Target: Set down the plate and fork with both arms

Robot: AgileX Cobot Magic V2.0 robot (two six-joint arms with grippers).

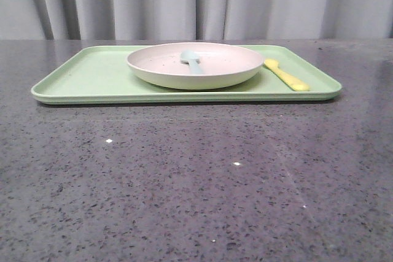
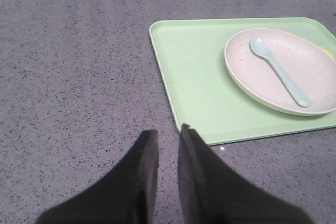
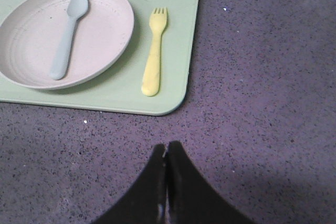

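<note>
The pale pink plate (image 1: 195, 65) sits on the light green tray (image 1: 92, 78), right of the tray's middle. It also shows in the left wrist view (image 2: 310, 72) and the right wrist view (image 3: 100, 30). The yellow fork (image 1: 286, 74) lies on the tray just right of the plate, prongs pointing away, also in the right wrist view (image 3: 153, 51). My left gripper (image 2: 169, 135) hangs over the bare table near the tray's front left corner, jaws slightly apart and empty. My right gripper (image 3: 167, 148) is shut and empty, over the table in front of the tray's right corner.
A light blue spoon (image 1: 191, 61) lies in the plate, bowl end away from me; it shows in the left wrist view (image 2: 278, 74) and right wrist view (image 3: 68, 32). The grey speckled table (image 1: 196, 176) stretches in front of the tray. A grey curtain hangs behind.
</note>
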